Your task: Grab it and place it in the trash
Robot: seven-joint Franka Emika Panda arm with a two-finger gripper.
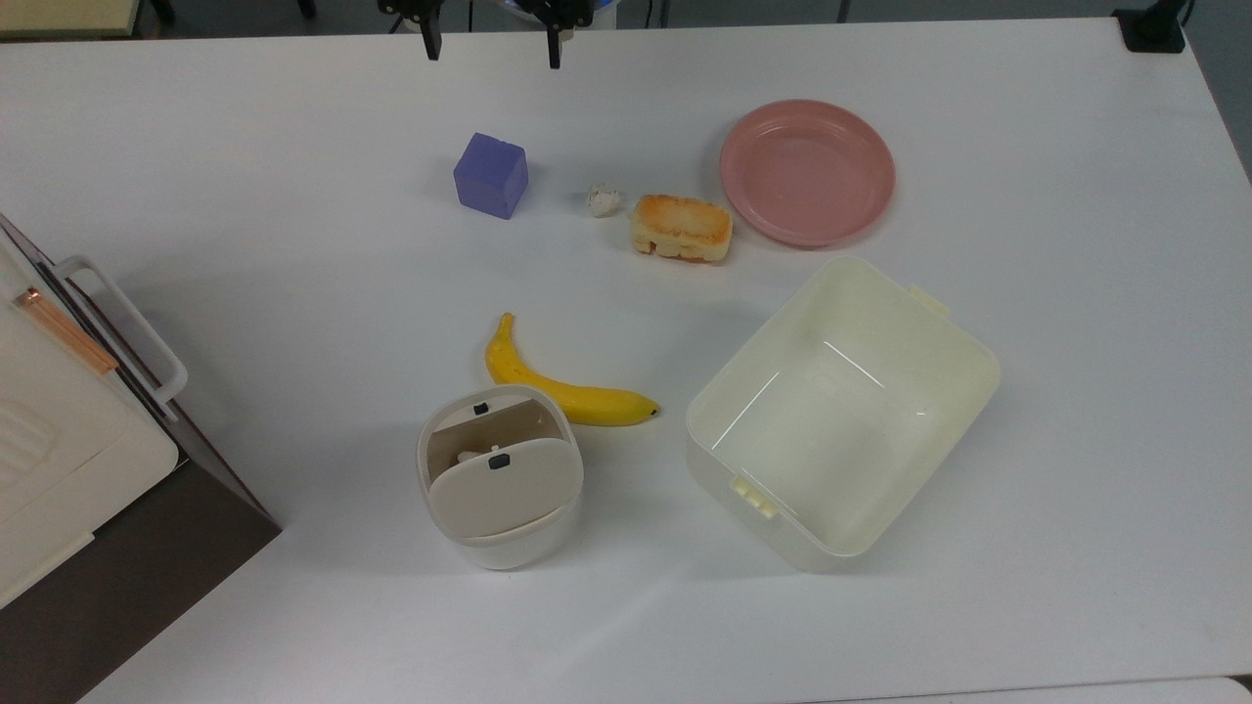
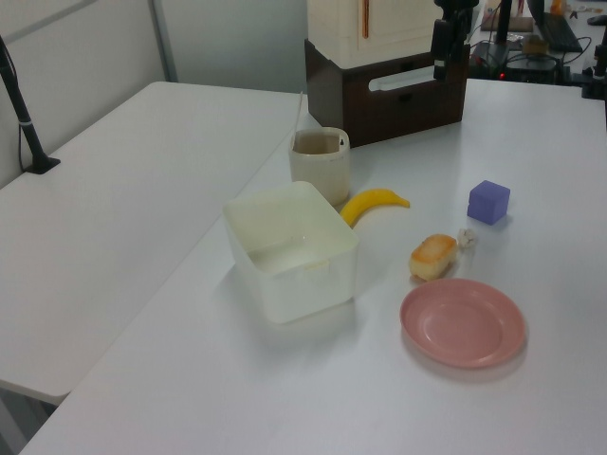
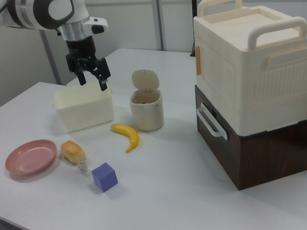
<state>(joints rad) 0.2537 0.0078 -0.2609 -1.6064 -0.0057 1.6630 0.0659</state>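
Note:
The crumpled white paper wad (image 1: 603, 199) (image 2: 467, 237) (image 3: 83, 166) lies on the table between the purple cube and the toasted bread, almost touching the bread. The trash (image 1: 499, 479) (image 2: 320, 163) (image 3: 146, 108), a small white rounded bin, stands near the top view's lower middle with one beige flap tipped open. My gripper (image 1: 492, 49) (image 3: 92, 81) hangs open and holds nothing. It is in the air at the far edge of the table in the top view, well above and away from the wad.
A purple cube (image 1: 490, 175), a toasted bread piece (image 1: 682, 228) and a pink plate (image 1: 808, 172) flank the wad. A banana (image 1: 562, 386) lies beside the bin. A large cream tub (image 1: 968, 362) sits at the top view's right, a cream box on a brown base (image 3: 249, 72) at its left.

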